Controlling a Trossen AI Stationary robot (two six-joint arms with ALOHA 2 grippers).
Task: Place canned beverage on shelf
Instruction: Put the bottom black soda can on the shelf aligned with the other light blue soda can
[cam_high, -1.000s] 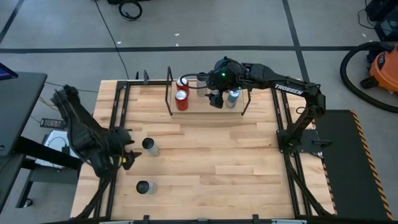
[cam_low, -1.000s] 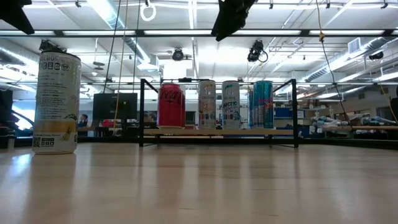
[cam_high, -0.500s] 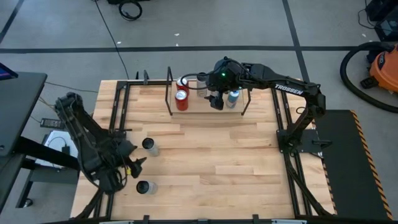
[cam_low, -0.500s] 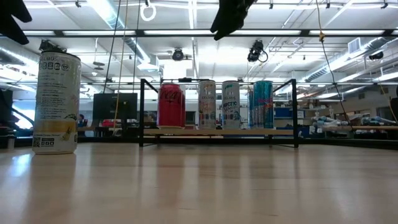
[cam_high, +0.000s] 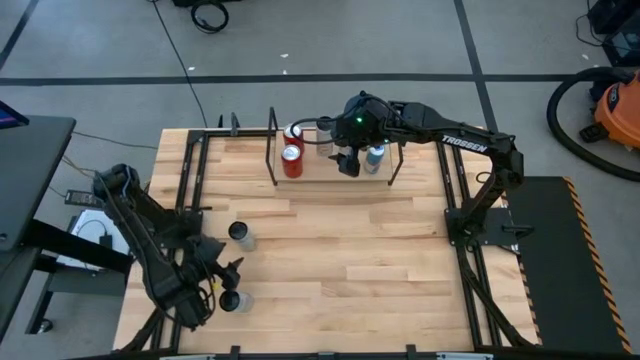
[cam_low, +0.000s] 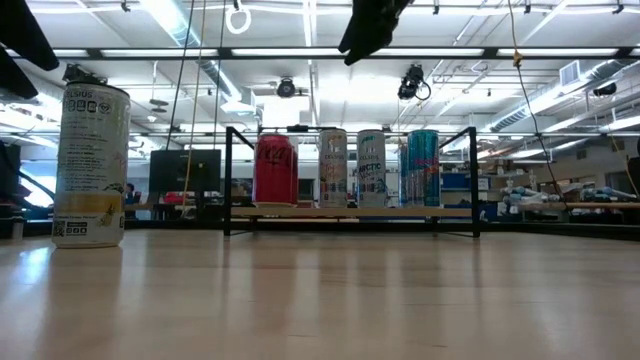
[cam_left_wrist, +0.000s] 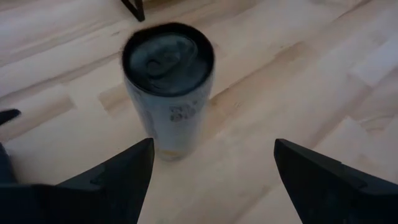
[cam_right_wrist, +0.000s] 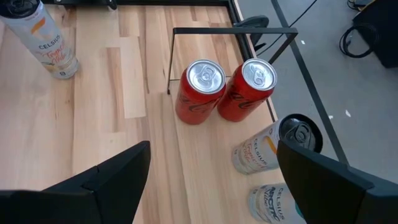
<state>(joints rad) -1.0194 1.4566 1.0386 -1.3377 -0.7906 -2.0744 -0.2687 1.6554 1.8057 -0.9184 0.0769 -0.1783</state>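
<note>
A: Butcher-block table (cam_high: 340, 250), open lab floor all round. What's on it?

B: Going left to right: left gripper (cam_high: 228, 277) hangs at the near-left, jaws spread wide, holding nothing. It sits between two loose cans: the near can (cam_high: 231, 301) right by its fingers, the second can (cam_high: 239, 235) a bit farther back. The wrist camera looks down at a slant on a pale can (cam_left_wrist: 169, 87) framed between the two fingers, no contact.

A: So it's lining up a pick?

B: That's my read. Next move: drop the jaws around the can body, close, lift.

A: And the shelf?

B: Shelf (cam_high: 385, 172) is at the far side, centre. Red cans (cam_high: 292, 160) at its left end, two paler ones (cam_right_wrist: 269, 149) to the right. From table height I count four cans in a row on it, but there's free room at the front middle. Another can could go there.

A: Right arm?

B: Right gripper (cam_high: 347, 161) hovers over the shelf's middle, above the cans, jaws wide open, empty, touching nothing.
</note>
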